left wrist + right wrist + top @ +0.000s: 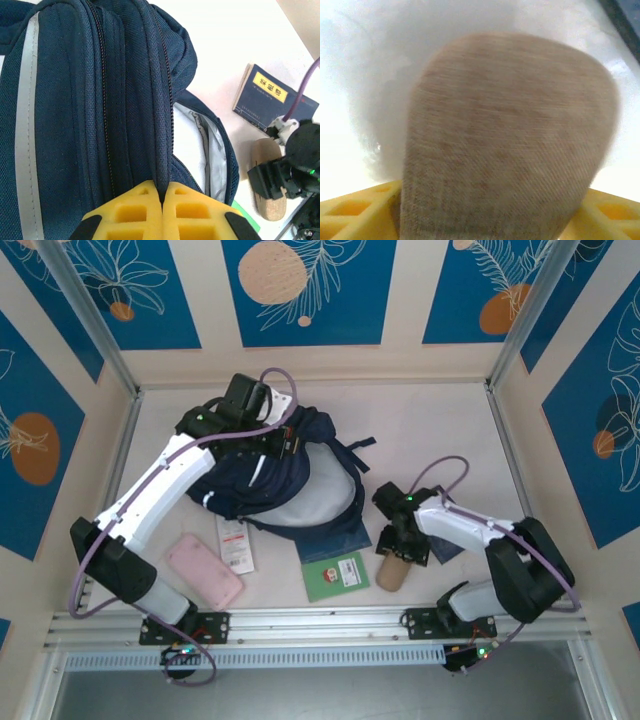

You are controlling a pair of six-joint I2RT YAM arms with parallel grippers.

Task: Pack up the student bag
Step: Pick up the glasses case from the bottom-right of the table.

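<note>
Student bag (285, 485) lies slumped on the counter (420, 420), its zipper ridge running straight into the left fingers (137, 210), which are pressed together on that fold, and the grey-lined mouth gapes just right of them. Tan pouch (510, 135) next, sitting between the right fingers (355, 210), which stand either side of it. Gripped or not, I cannot tell. Best play: close squarely mid-pouch and lift clear while the left holds the opening up.

Navy booklet (274, 98) bears a yellow label (270, 86) with dark Chinese characters, not clearly legible
</note>
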